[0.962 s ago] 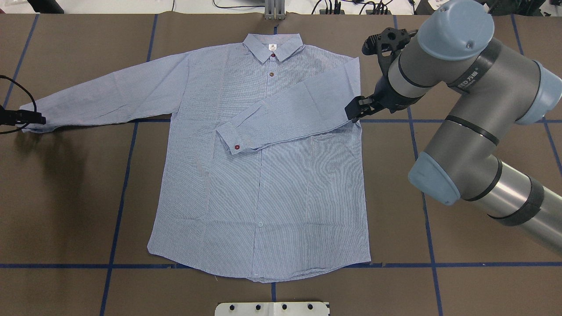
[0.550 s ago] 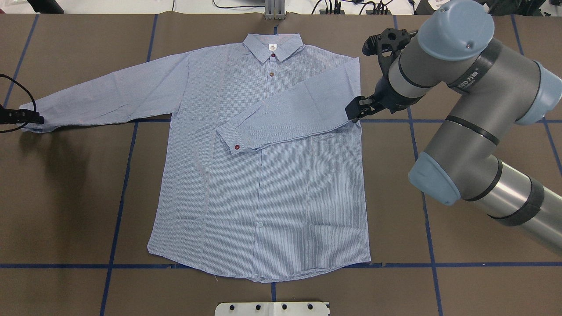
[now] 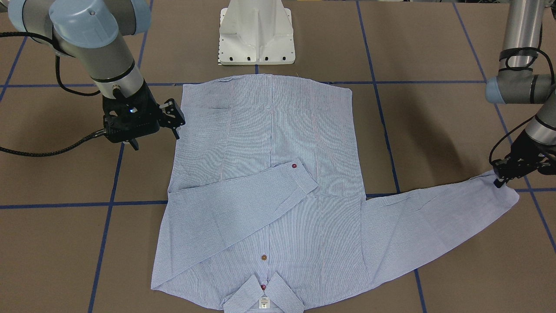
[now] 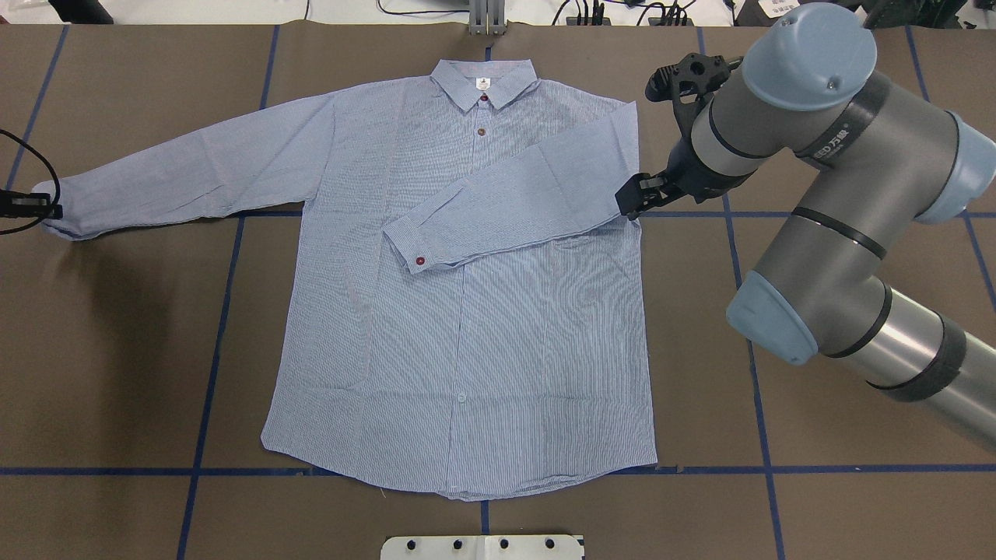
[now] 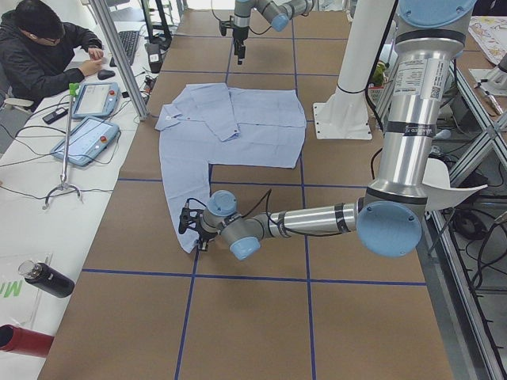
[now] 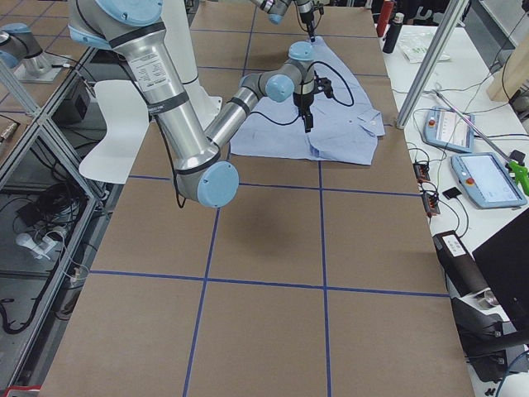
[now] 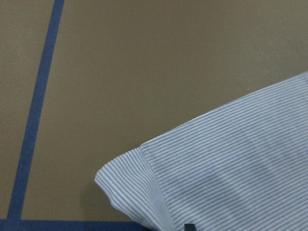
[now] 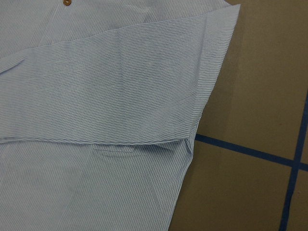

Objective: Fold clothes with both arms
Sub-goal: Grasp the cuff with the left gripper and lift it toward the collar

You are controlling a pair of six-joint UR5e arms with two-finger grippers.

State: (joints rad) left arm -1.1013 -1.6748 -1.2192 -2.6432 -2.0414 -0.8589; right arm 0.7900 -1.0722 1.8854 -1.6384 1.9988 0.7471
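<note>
- Left gripper (image 3: 500,181) closed, pinching cuff (image 3: 507,196) of outstretched sleeve (image 4: 194,167).
- Right gripper (image 4: 632,201) open, empty, just beside shirt (image 4: 467,327) edge.
- Other sleeve (image 4: 513,202) folded across chest; shirt flat on table (image 4: 117,350).

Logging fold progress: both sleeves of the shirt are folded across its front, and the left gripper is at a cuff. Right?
Only one is. The sleeve on the robot's right is folded across the shirt front; the other sleeve lies stretched out on the table, the left gripper at its cuff, as the overhead view shows.
</note>
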